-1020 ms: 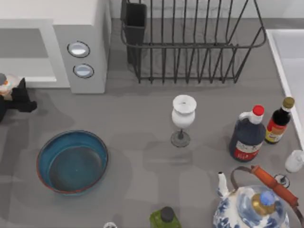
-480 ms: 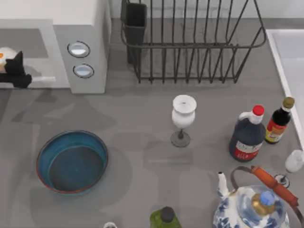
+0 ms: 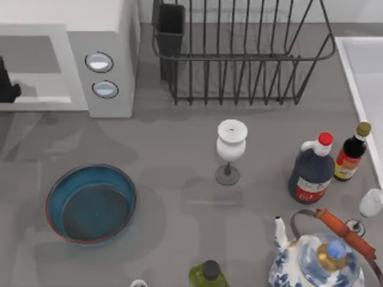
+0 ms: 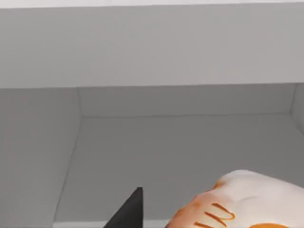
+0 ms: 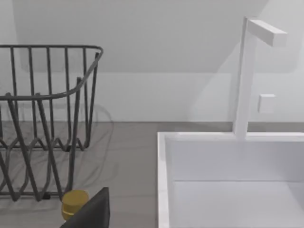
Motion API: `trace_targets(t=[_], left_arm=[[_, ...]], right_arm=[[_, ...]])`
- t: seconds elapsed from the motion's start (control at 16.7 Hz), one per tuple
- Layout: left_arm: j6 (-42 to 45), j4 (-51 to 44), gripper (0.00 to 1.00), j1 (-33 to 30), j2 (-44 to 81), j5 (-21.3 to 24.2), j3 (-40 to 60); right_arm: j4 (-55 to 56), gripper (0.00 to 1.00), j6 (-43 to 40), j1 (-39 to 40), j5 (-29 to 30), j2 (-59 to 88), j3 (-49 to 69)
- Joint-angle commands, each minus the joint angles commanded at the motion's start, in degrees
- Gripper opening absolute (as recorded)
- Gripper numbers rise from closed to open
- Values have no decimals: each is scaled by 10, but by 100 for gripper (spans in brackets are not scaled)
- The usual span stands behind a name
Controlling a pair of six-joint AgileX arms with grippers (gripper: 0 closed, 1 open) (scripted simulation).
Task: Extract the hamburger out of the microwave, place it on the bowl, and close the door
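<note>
In my left wrist view the hamburger (image 4: pixel 242 202) sits close against a dark finger (image 4: pixel 127 211), apparently held, though I cannot tell the grip for sure. From above, my left gripper (image 3: pixel 7 84) is at the microwave (image 3: pixel 102 36) mouth, far left. The bowl (image 3: pixel 91 203) waits nearer, empty. My right arm looks toward the sink (image 5: pixel 228 180).

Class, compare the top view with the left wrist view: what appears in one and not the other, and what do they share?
Top view alone: the teal bowl, the microwave's two knobs, the black dish rack, a white goblet, two sauce bottles, a patterned teapot.

Left wrist view alone: the hamburger, close to the camera, beside one dark finger of that arm.

Shared: the microwave and its grey inside, with the left gripper at its opening.
</note>
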Motion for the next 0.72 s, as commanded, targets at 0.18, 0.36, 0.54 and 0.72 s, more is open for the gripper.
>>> trace_targets(t=[0.18, 0.36, 0.54, 0.72], left_arm=[[12, 38, 0, -4, 1, 14, -5], [46, 126, 0, -8, 8, 65, -48], [96, 227, 0, -9, 22, 170, -146], [153, 290, 0, -8, 38, 300, -273]], right_arm=[[0, 100, 0, 0, 0, 0, 0], [0, 100, 0, 0, 0, 0, 0], [0, 100, 0, 0, 0, 0, 0], [0, 100, 0, 0, 0, 0, 0]])
